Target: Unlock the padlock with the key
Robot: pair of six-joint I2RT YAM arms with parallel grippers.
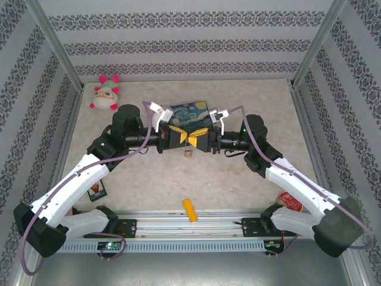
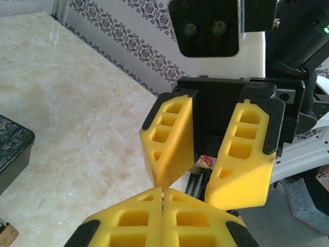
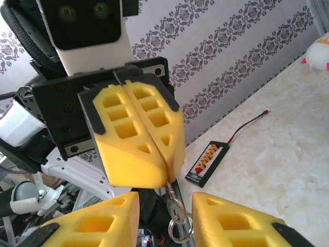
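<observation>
Left tool (image 3: 165,175) is clamped tight on the key (image 3: 171,198). Key is thin silvery metal, mostly buried between the fingers (image 3: 128,149), with a short stub poking out below. One split ring (image 3: 178,232) of bright wire hangs off it. Right tool (image 2: 195,193) is agape, tip to tip with the left one. The ring dangles in its gap; can't tell if they touch. Four fingers total: yellow blocky wedges with rectangular and triangular pockets, black backing. One padlock (image 1: 189,153), a small brass-coloured lump on the table (image 1: 250,179), seen in the top view just below both tools and beside the painted box (image 1: 187,114). Shackle too small to make out. One yellow-orange block (image 1: 190,210) sits well apart, near the arm bases. Table is pale, marble-patterned, glossy.
</observation>
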